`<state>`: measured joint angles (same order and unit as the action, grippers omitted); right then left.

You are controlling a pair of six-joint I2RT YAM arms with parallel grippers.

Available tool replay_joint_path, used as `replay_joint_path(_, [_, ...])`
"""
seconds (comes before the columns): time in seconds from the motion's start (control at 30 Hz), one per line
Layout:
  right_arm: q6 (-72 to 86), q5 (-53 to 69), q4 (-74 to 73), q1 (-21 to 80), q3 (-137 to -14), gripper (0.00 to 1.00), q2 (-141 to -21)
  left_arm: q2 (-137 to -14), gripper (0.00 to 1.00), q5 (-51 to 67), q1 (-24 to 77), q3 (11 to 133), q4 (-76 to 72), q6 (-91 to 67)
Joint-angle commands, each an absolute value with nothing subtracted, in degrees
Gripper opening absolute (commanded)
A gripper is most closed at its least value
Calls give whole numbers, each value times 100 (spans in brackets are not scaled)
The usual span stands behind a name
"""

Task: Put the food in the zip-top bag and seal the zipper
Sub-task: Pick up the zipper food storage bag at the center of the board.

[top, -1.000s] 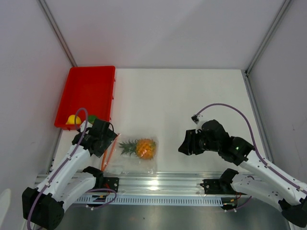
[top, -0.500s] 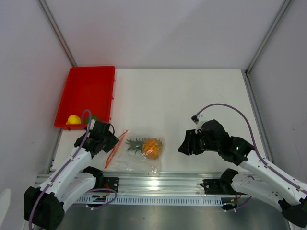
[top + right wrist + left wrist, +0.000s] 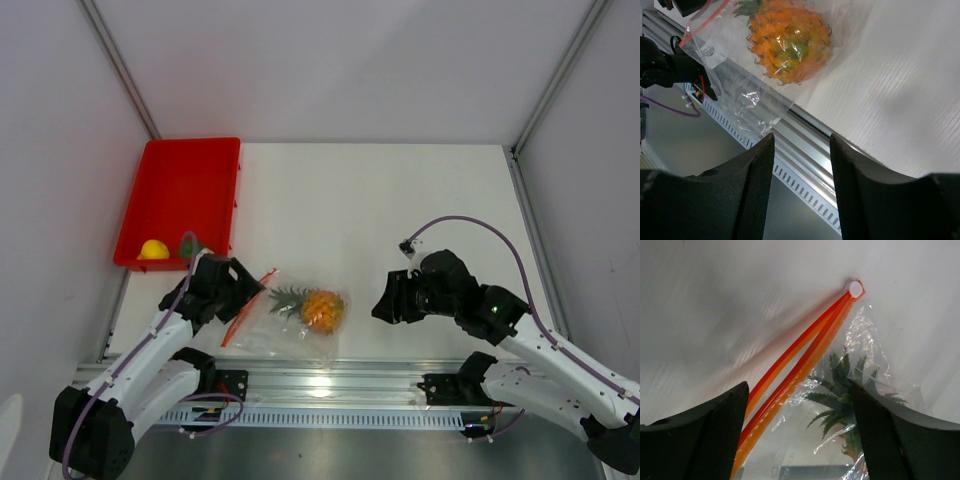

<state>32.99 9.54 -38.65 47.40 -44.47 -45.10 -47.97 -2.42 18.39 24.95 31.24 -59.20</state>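
White counter (image 3: 400, 200), near edge: the zip-top bag (image 3: 290, 335) holds the pineapple (image 3: 322, 309), while the lemon (image 3: 153, 249) and green fruit (image 3: 187, 245) sit in the red tray (image 3: 180, 180). Our left end effector (image 3: 799, 390) straddles the zipper (image 3: 805, 342), spread wide and gripping nothing. The right end effector (image 3: 801, 137) hovers part-open and empty. We fear a tug could drag the light bag off the edge.

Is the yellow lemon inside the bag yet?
No, the lemon sits in the red tray, while only the pineapple is in the bag.
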Motion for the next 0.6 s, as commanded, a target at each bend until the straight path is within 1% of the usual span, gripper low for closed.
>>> replay_joint_path(0.0, [3331, 967, -3674, 4720, -4456, 50, -4500, -4588, 87, -176, 1793, 2487, 2839, -5670])
replay_joint_path(0.13, [3349, 976, -3683, 4720, -4456, 50, -4526, -4412, 89, -115, 1784, 2400, 2752, -5686])
replay_joint_path(0.23, [3357, 967, -3683, 4720, -4447, 50, -4509, -4307, 88, 254, 1767, 2216, 2374, -5678])
replay_joint_path(0.27, [3349, 967, -3683, 4720, -4447, 50, -4509, -4263, 84, 368, 1775, 2171, 2251, -5678])
replay_joint_path(0.37, [3331, 967, -3700, 4720, -4465, 50, -4509, -4184, 78, 711, 1767, 1978, 1768, -5722])
replay_joint_path(0.47, [3331, 949, -3718, 4728, -4465, 50, -4517, -4131, 69, 809, 1767, 1890, 1529, -5757])
replay_joint_path(0.5, [3322, 949, -3718, 4720, -4465, 50, -4518, -4079, 63, 809, 1775, 1872, 1512, -5757])
replay_joint_path(0.57, [3322, 958, -3726, 4720, -4465, 50, -4518, -4008, 54, 800, 1758, 1872, 1459, -5748])
